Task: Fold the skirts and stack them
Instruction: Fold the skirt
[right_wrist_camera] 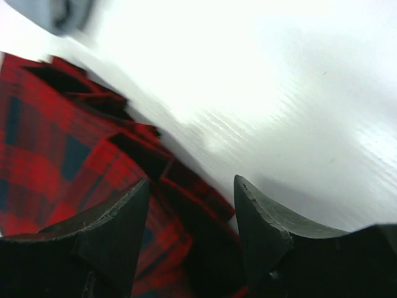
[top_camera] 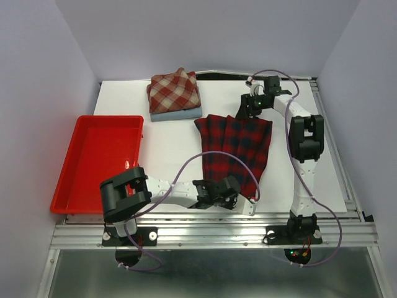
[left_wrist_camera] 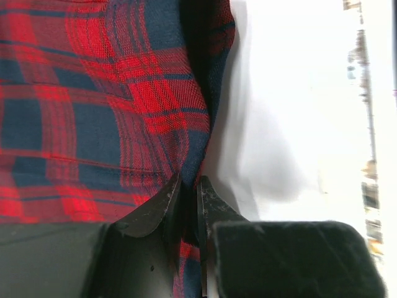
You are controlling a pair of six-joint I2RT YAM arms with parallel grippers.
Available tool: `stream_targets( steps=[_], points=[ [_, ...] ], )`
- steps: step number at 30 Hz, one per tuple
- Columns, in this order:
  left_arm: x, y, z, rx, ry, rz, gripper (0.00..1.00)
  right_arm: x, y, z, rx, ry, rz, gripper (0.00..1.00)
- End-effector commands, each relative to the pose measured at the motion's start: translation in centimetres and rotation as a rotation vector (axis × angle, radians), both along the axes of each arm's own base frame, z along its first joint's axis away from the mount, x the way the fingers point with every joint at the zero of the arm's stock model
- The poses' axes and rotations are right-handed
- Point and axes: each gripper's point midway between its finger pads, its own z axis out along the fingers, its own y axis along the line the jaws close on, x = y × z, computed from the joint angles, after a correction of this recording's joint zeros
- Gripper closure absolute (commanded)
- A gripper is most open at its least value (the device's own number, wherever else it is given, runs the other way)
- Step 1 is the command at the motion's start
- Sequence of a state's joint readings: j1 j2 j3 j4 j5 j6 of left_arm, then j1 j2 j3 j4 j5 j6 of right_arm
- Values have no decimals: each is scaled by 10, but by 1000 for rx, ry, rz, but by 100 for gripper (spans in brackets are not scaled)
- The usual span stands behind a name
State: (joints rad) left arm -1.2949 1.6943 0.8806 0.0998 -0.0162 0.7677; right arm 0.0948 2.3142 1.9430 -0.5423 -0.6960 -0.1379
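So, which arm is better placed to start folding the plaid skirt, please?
Probably left: the left gripper is shut on the plaid skirt's near edge, while the right gripper is open.

The tray (top_camera: 93, 161) lies left on the desk (top_camera: 167, 143). Behind, the top skirt (top_camera: 173, 90) lies on the bottom skirt (top_camera: 177, 115). The third skirt (top_camera: 239, 149) lies right of the tray.

plaid skirt (top_camera: 239, 146): red and navy, spread out, mid table (top_camera: 167, 155) | check skirt (top_camera: 174, 90): brick-red and cream, folded, lying on blue skirt (top_camera: 178, 115) | blue skirt: folded, far side
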Motion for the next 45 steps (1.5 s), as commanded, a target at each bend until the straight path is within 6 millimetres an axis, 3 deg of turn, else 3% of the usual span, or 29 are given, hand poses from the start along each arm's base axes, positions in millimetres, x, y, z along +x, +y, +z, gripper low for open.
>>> stream_targets(
  steps=[1,4,6,7,8,13,14,16,17,18,20,22,23,25,26,30,34,45],
  points=[
    [-19,-9,26,-49,110,16,100,-6,12,-27,-26,13,84,38],
    [-27,-4,27,-13,158,21,100,-27,19,-38,25,69,145,44],
    [-31,-10,40,-29,185,10,100,-48,20,-50,47,112,180,49],
    [-33,-7,43,-21,203,19,100,-56,24,-41,79,109,204,51],
    [-35,-9,53,-26,223,19,100,-73,30,-48,98,136,239,55],
    [-41,-17,90,-58,268,5,100,-112,40,-45,133,172,297,62],
    [-41,-23,104,-84,275,0,100,-115,41,-39,141,160,307,62],
    [-40,-19,113,-66,300,5,100,-133,46,-39,169,187,332,62],
    [-37,-26,129,-97,306,1,100,-137,46,-38,174,187,337,62],
    [-39,-23,130,-75,336,-5,100,-142,51,-30,179,168,360,62],
    [-30,-29,149,-100,356,1,100,-152,53,-28,184,181,370,62],
    [-28,-26,150,-74,399,-2,100,-160,58,-21,201,176,393,63],
    [-15,-28,162,-101,402,19,100,-166,57,-22,208,197,395,63],
    [-5,-27,162,-83,440,34,100,-175,62,-19,214,197,421,64],
    [4,-30,173,-109,441,40,100,-183,64,-20,217,215,432,64],
    [40,-25,174,-124,495,101,100,-198,69,-17,230,229,459,65],
    [74,-17,159,-122,510,161,100,-213,75,-18,240,257,489,66],
    [129,-9,144,-167,458,253,100,-232,80,-28,233,301,524,68]
  ],
)
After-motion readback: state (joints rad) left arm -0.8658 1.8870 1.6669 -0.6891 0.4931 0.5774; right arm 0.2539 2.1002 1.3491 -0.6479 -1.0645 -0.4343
